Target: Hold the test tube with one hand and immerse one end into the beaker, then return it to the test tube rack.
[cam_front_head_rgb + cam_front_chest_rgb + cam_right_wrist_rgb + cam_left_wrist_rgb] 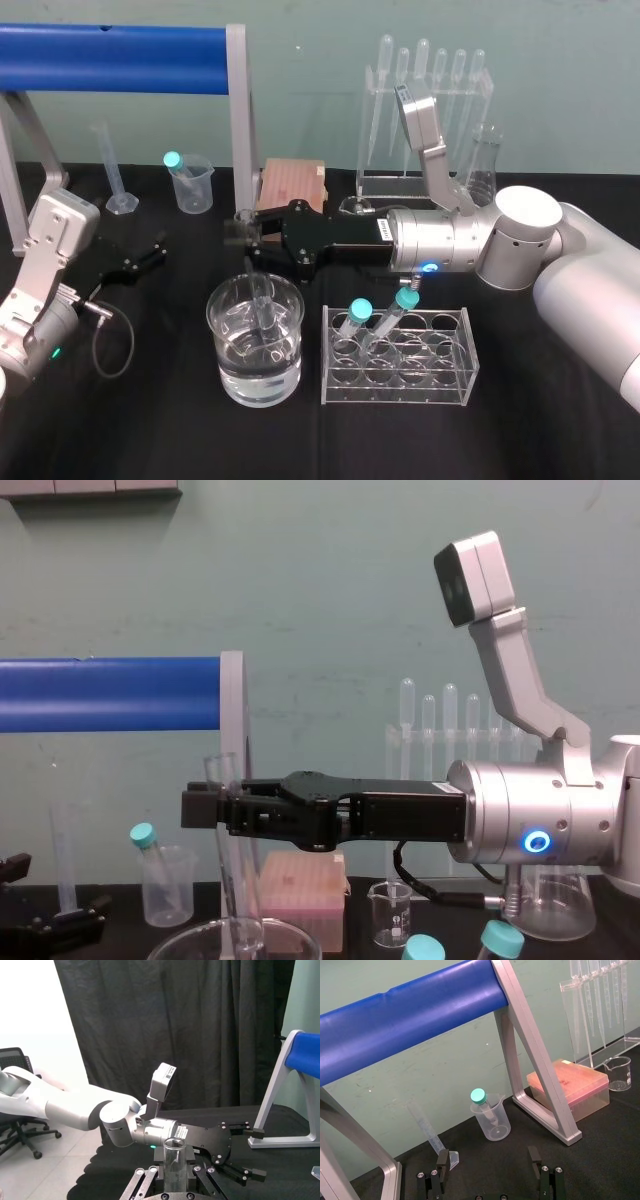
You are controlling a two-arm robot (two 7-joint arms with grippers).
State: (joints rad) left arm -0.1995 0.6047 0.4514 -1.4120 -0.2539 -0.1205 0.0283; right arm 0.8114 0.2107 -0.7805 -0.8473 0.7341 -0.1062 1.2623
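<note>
Head view: the right gripper is clamping the near-upright test tube, its end sitting in the beaker, rack lying just right.

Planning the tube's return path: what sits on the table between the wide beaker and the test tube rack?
Nothing: the head view shows bare black cloth between the beaker and the test tube rack.

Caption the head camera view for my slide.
Right gripper holds the test tube with its lower end in the wide beaker, beside the rack; left gripper parked at left.
</note>
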